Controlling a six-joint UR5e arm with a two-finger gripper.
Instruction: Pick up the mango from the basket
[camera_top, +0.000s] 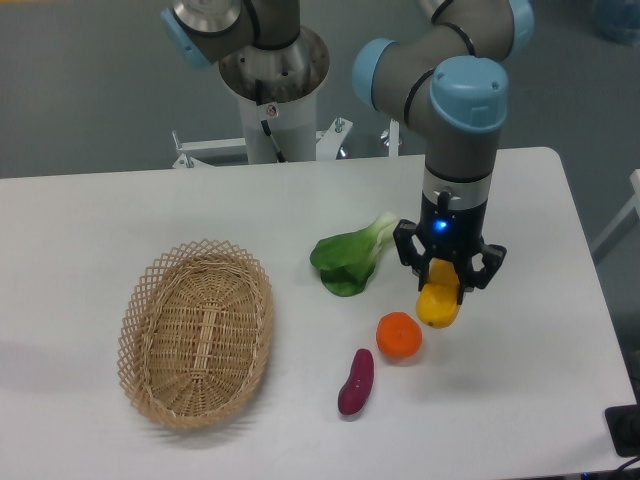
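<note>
The mango (438, 300) is a smooth yellow-orange fruit held between the fingers of my gripper (446, 283), which is shut on it, high above the white table at the right. Its upper end is hidden by the fingers. The basket (197, 332), an oval tan wicker basket with a lattice rim, lies at the left of the table with nothing in it, well away from the gripper.
A round orange (399, 336) lies just left of the mango. A purple sweet potato (356, 382) lies below it. A green leafy vegetable (352, 260) lies left of the gripper. The arm's base (272, 90) stands at the back edge.
</note>
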